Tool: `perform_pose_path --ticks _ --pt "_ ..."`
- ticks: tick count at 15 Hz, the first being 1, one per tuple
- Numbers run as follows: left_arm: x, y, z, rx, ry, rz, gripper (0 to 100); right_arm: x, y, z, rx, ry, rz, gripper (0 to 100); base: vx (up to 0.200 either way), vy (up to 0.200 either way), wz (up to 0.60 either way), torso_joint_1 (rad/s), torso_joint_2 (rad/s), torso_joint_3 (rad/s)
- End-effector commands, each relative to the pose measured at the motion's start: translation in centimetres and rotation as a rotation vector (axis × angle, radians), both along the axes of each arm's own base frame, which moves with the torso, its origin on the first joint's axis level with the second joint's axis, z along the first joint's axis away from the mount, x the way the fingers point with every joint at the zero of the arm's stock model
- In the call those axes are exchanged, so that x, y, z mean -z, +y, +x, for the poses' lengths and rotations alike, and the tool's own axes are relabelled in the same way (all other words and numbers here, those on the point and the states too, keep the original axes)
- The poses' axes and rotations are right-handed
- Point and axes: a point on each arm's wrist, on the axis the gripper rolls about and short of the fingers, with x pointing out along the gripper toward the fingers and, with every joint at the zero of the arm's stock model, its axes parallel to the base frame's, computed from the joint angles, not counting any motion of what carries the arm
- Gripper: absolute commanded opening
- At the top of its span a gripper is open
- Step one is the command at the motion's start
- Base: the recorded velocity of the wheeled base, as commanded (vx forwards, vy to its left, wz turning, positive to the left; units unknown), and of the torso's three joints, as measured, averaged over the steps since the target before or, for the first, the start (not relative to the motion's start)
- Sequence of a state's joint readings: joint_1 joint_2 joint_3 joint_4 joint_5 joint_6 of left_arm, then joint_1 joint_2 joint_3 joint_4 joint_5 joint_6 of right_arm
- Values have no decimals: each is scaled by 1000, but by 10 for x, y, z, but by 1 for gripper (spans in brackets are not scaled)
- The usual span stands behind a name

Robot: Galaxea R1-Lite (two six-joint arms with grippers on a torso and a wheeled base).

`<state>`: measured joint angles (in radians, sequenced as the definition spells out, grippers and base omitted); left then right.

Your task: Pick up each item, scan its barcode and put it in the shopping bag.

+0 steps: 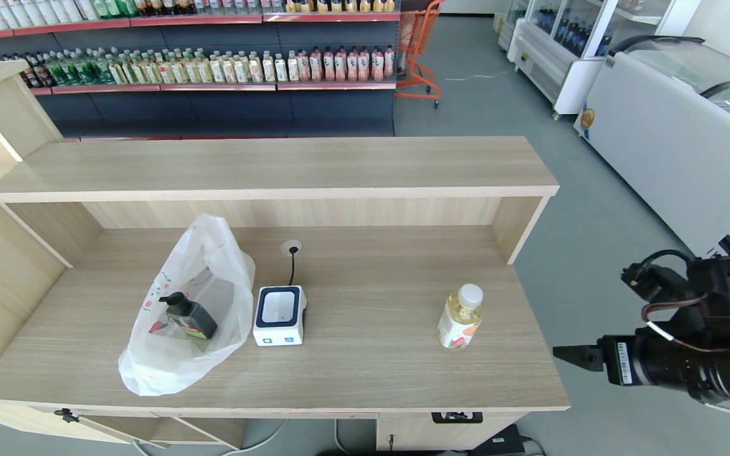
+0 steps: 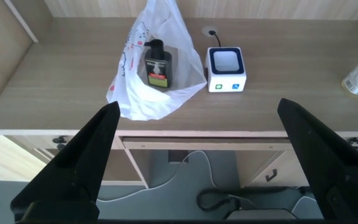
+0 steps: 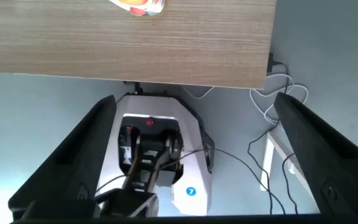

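A white plastic shopping bag [image 1: 175, 342] lies open on the left of the wooden counter [image 1: 371, 354], with a dark pump bottle [image 1: 189, 315] inside it. Just right of the bag sits the white and blue scanner [image 1: 279, 315]. A white-capped bottle of yellowish drink [image 1: 461, 316] stands upright on the right. My right gripper [image 3: 194, 102] is open and holds nothing, off the counter's right end and higher than the counter top. My left gripper [image 2: 199, 109] is open and holds nothing, in front of the counter's front edge, facing the bag [image 2: 135, 93] and scanner [image 2: 226, 68].
A raised shelf [image 1: 276, 168] runs along the counter's back, with side walls at both ends. A cable hole [image 1: 291, 247] lies behind the scanner. Chest freezers [image 1: 669, 139] stand to the right, drink shelves [image 1: 213, 66] and an orange trolley [image 1: 419, 50] behind.
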<state>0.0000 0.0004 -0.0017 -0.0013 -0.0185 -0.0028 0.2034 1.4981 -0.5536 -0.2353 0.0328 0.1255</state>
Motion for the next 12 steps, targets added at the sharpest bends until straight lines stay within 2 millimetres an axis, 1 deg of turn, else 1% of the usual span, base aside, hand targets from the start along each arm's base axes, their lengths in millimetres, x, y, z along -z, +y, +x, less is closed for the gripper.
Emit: perform_pose_path --ticks 1,3,4,5,6,8,10,11,12 --pt "0 0 0 0 -1 0 100 52 32 28 -93 122 -24 100 0 0 0 0 0 0" --pt "0 0 0 0 -1 0 100 62 43 38 -134 95 -33 100 0 0 0 0 0 0" --pt "0 0 0 0 -1 0 100 71 49 43 -170 75 -56 100 0 0 0 0 0 0" --pt "0 0 0 0 -1 0 100 81 53 49 -194 56 -74 100 0 0 0 0 0 0" --pt "0 0 0 0 -1 0 100 86 56 52 -209 40 -83 100 0 0 0 0 0 0" --pt "0 0 0 0 -1 0 100 100 59 63 -204 -22 -165 100 0 0 0 0 0 0" --pt "0 0 0 0 -1 0 100 108 63 74 -221 -114 -177 100 0 0 0 0 0 0" --pt "0 0 0 0 -1 0 100 109 66 79 -228 -153 -176 100 0 0 0 0 0 0" --pt "0 0 0 0 -1 0 100 111 67 80 -229 -167 -171 100 0 0 0 0 0 0"
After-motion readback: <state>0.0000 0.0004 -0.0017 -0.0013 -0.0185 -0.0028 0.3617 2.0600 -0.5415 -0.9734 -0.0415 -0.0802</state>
